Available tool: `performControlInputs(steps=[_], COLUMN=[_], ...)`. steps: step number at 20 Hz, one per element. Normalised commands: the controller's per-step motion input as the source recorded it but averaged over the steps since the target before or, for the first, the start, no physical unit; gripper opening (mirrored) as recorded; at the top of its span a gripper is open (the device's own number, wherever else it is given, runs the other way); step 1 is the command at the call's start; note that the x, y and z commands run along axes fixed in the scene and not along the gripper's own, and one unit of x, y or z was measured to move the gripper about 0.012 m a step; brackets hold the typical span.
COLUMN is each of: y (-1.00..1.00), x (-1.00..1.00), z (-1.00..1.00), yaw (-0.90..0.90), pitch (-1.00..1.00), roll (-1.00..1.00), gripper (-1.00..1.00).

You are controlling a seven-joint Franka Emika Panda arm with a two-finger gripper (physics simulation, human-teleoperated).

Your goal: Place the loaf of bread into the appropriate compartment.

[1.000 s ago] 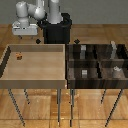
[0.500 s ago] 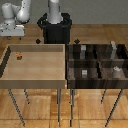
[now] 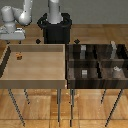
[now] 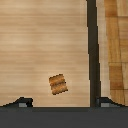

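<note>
Hovering hand: above the light wooden tray, holding nothing; fingers seem spread apart.
Loaf of bread: directly below the hand, lying on the tray floor.
Compartment: far off, across the bin.

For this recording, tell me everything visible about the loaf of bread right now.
The loaf of bread is a tiny orange-brown block with darker crust bands across it, looking baked and ridged. It lies flat and alone on the light wooden floor of the tray, toward the far corner on the exterior view's left. Nothing touches it but the tray floor; the pincer is above, not on it.
</note>
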Motion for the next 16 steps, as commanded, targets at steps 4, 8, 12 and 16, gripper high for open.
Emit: performControlInputs(steps=[4,8,12,16], y=[0.25,0.0,0.0,0.0], x=[0.0,0.0,0.0,0.0], z=[0.0,-0.75,-1.0,-1.0], yaw=[0.0,0.0,0.0,0.0], pitch=[0.0,0.0,0.0,0.0], roll=[0.0,0.0,0.0,0.0], gripper=[1.0,1.0,1.0,1.0])
